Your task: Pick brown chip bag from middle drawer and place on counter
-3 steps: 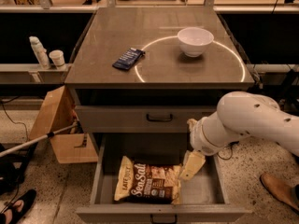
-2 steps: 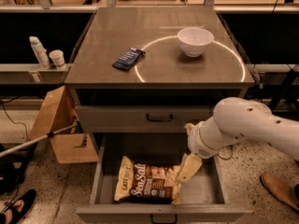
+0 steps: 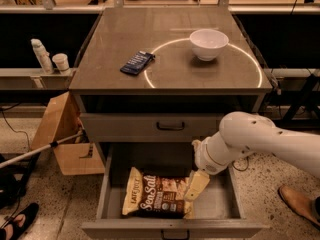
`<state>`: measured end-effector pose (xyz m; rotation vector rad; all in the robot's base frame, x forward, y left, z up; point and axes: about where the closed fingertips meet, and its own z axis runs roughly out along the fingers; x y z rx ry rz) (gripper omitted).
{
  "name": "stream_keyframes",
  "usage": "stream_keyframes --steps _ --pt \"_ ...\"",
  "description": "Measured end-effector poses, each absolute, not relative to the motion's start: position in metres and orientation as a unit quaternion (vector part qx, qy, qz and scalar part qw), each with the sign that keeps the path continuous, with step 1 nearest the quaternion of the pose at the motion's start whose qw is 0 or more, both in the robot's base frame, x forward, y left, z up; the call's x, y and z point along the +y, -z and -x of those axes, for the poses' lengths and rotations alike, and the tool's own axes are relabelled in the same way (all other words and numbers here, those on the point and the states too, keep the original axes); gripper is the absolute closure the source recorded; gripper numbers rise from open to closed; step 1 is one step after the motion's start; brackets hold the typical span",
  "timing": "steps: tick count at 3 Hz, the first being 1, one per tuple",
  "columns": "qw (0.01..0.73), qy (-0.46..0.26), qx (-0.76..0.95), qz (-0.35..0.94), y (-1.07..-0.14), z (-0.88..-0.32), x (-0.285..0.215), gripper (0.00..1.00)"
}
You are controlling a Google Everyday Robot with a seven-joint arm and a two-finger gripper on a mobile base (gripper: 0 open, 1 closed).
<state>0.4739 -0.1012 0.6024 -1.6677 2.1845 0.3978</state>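
Note:
The brown chip bag [image 3: 157, 196] lies flat on the floor of the open middle drawer [image 3: 218, 204], label up, towards the left and front. My gripper [image 3: 196, 186] hangs from the white arm [image 3: 250, 139] that comes in from the right. It is down inside the drawer at the bag's right end, touching or just above its edge. The counter [image 3: 170, 84] with the white circle is above.
A white bowl [image 3: 208, 43] and a small dark blue packet [image 3: 137, 62] sit on the counter. A shut drawer front with a black handle [image 3: 170, 126] is above the open drawer. A cardboard box [image 3: 60, 134] stands left of the cabinet. A shoe [image 3: 299, 201] is at the right.
My arm has shifted a little to the left and the gripper has dropped lower, closer onto the bag's right end. The bag has not moved.

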Motion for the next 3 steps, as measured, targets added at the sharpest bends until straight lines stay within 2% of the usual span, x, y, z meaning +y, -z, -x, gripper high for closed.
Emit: stream_keyframes --steps 3 --pt "0.205 -0.145 0.734 0.631 -0.569 -0.479 -0.080 0.00"
